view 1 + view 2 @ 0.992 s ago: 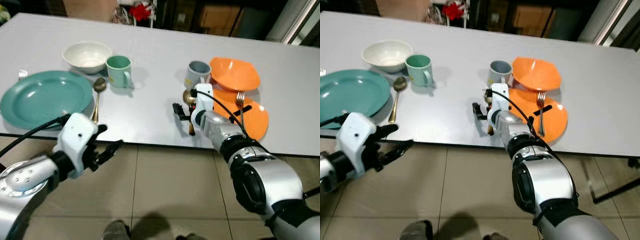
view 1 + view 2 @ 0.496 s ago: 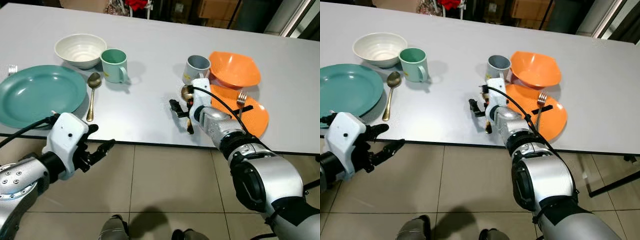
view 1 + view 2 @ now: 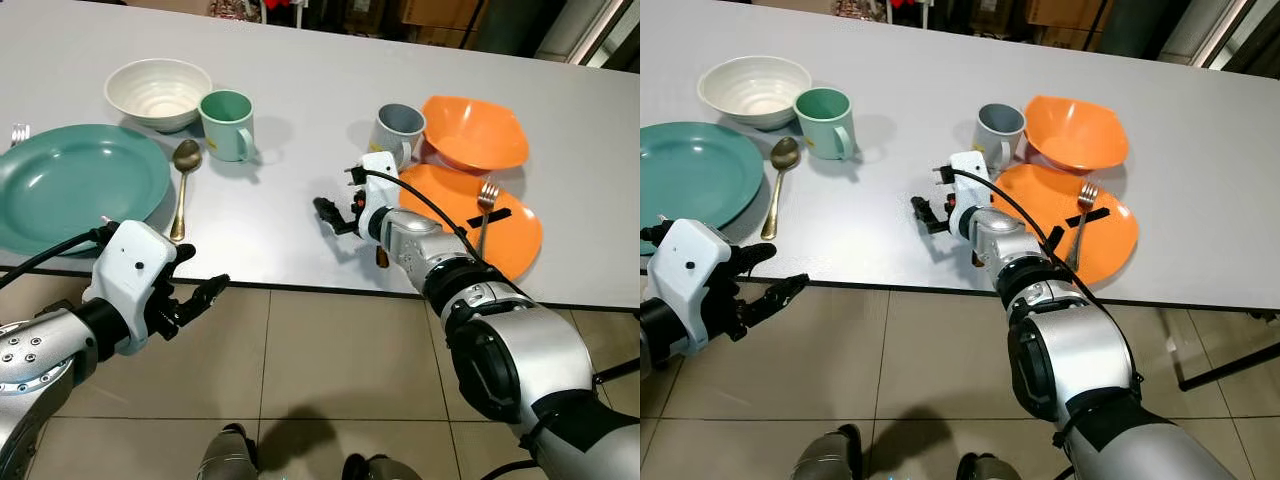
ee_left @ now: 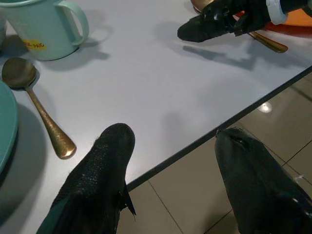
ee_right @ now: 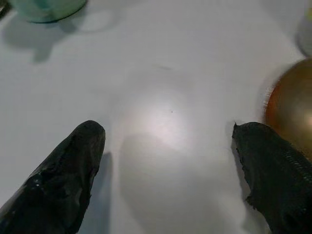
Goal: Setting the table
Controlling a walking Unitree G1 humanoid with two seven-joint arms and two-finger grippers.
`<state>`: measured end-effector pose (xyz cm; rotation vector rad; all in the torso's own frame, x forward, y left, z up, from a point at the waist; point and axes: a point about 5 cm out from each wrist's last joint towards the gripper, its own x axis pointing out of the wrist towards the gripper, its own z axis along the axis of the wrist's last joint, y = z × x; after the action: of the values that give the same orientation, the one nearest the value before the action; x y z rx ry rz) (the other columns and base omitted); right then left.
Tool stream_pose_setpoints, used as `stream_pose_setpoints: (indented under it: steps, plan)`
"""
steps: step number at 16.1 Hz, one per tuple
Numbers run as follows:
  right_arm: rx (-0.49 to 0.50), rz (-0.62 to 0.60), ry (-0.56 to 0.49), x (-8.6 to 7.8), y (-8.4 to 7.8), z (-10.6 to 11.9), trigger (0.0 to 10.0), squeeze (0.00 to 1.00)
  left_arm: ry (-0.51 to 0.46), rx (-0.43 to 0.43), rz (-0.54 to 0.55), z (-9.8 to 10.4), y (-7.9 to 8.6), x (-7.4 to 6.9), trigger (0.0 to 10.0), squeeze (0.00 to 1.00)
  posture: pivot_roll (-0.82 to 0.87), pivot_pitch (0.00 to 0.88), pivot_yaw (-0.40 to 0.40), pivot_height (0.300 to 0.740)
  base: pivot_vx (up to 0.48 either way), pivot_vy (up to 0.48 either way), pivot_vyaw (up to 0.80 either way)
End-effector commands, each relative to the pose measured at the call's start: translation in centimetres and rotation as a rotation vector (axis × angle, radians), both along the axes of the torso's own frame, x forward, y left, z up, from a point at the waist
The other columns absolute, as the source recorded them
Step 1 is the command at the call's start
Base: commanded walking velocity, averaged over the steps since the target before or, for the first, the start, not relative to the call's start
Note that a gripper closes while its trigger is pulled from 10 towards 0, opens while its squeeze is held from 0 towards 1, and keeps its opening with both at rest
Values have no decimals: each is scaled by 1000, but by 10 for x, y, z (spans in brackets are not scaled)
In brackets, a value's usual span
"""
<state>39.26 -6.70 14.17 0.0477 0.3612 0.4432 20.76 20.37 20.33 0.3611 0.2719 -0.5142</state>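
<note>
One unreadable yellow sticker on green mug (image 4: pixel 41 27)

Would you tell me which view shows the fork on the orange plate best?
The right eye view: the whole fork lies unobstructed on the orange plate. The left eye view shows it too, its handle nearer the arm.

A small yellow sticker on the green mug (image 4: pixel 41 29) carries red print, apparently too blurred to read.
</note>
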Motion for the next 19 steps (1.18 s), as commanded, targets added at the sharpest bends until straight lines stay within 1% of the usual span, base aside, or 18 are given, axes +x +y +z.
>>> stream_pose_setpoints:
  steps: [1, 2, 3, 5, 7, 9, 11, 13, 15, 18, 19]
  plan:
    - [3, -28, 23, -2, -5, -7, 10000, 0, 3, 6, -13, 0, -2, -1, 10000, 0, 291, 171, -92, 740, 0, 0, 0]
    - [12, -18, 7, -2, -3, -6, 10000, 0, 3, 6, -13, 0, -1, -1, 10000, 0, 291, 171, -92, 740, 0, 0, 0]
    - [52, -9, -27, 0, -1, 0, 10000, 0, 2, 7, -10, 0, -1, 0, 10000, 0, 290, 169, -92, 740, 0, 0, 0]
    - [79, -34, -61, 1, -1, 4, 10000, 0, 0, 7, -9, 0, 0, 0, 10000, 0, 290, 167, -91, 740, 0, 0, 0]
    - [88, -58, -75, 1, -1, 4, 10000, 0, 0, 8, -9, 0, 0, 0, 10000, 0, 289, 165, -89, 740, 0, 0, 0]
    - [75, -69, -94, 0, 1, 2, 10000, 0, 0, 9, -10, 0, 0, 1, 10000, 0, 288, 163, -85, 740, 0, 0, 0]
    - [45, -82, -88, -2, 2, -3, 10000, 0, 0, 9, -12, 0, 0, 2, 10000, 0, 286, 162, -83, 740, 0, 0, 0]
    - [12, -127, -83, -4, -2, -10, 10000, 0, -3, 4, -17, 1, -2, 2, 10000, 0, 286, 162, -83, 740, 0, 0, 0]
    - [11, -166, -86, -5, -5, -14, 10000, 0, -5, -2, -24, 0, -3, 3, 10000, 0, 284, 159, -84, 740, 0, 0, 0]
    - [16, -177, -76, -8, -6, -19, 10000, 0, -5, -8, -30, 0, -5, 3, 10000, 0, 282, 156, -81, 740, 0, 0, 0]
    - [23, -175, -54, -10, -5, -24, 10000, 0, -5, -9, -34, 0, -5, 4, 10000, 0, 282, 156, -81, 740, 0, 0, 0]
